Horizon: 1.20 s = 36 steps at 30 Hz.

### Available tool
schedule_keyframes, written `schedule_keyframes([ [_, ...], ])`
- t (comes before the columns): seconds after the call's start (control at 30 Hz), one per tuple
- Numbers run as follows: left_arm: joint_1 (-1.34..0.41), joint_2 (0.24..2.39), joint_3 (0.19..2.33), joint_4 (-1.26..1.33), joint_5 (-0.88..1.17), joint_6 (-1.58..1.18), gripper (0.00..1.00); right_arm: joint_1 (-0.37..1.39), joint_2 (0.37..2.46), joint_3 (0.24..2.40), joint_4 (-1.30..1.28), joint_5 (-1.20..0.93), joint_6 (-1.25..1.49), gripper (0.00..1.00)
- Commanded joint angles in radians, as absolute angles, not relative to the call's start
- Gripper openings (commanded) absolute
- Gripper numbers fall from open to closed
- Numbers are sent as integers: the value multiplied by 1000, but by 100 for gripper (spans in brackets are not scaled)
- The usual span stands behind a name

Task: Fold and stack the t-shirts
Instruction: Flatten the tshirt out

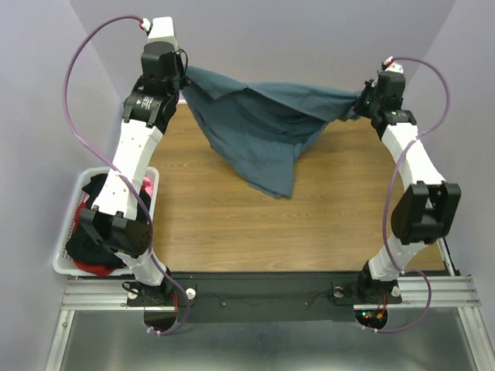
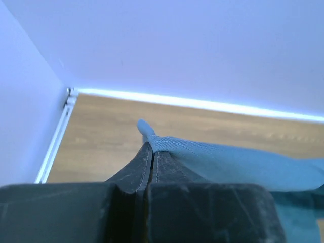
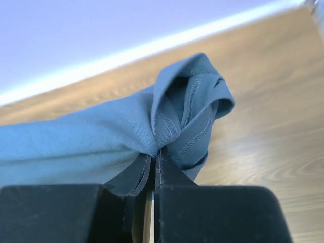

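A slate blue-grey t-shirt (image 1: 259, 131) hangs stretched between both arms over the far half of the table, its lower part drooping to a point at mid-table. My left gripper (image 1: 186, 81) is shut on one hemmed corner (image 2: 152, 135) at the far left. At the far right, my right gripper (image 1: 362, 102) is shut on a bunched, stitched edge of the same blue-grey t-shirt (image 3: 190, 114). A black t-shirt (image 1: 89, 246) and a red-pink one (image 1: 145, 185) lie in the basket on the left, partly hidden by the left arm.
A white lattice basket (image 1: 66, 239) stands off the table's left edge beside the left arm's base. The wooden table (image 1: 263, 232) runs to grey walls at the back and sides. A metal rail (image 1: 433, 290) crosses the near edge.
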<state>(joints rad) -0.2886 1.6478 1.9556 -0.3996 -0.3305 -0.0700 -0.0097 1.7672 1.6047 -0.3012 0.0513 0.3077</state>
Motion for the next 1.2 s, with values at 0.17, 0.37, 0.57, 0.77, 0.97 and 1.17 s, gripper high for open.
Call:
schedule_keyframes([
  [0.17,-273,1424,1636,-348,-240,-113,0,5,1569,1488,-325,273,192,6],
  [0.37,-272,1205,1386,-370,-196,-110,0,5,1493,1489,-434,315,160,7],
  [0.57,-272,1181,1238,-368,-160,-150,0,5,1560,1466,-502,255,219,12],
  [0.77,-272,1308,1170,-250,-152,-169,0,-47,1824,1658,-551,196,258,26],
  [0.97,-273,1488,1275,-247,-190,-176,0,-71,1996,1792,-604,178,311,66],
  [1.17,-273,1506,1304,-258,-189,-175,0,-71,1899,1659,-604,157,311,66],
])
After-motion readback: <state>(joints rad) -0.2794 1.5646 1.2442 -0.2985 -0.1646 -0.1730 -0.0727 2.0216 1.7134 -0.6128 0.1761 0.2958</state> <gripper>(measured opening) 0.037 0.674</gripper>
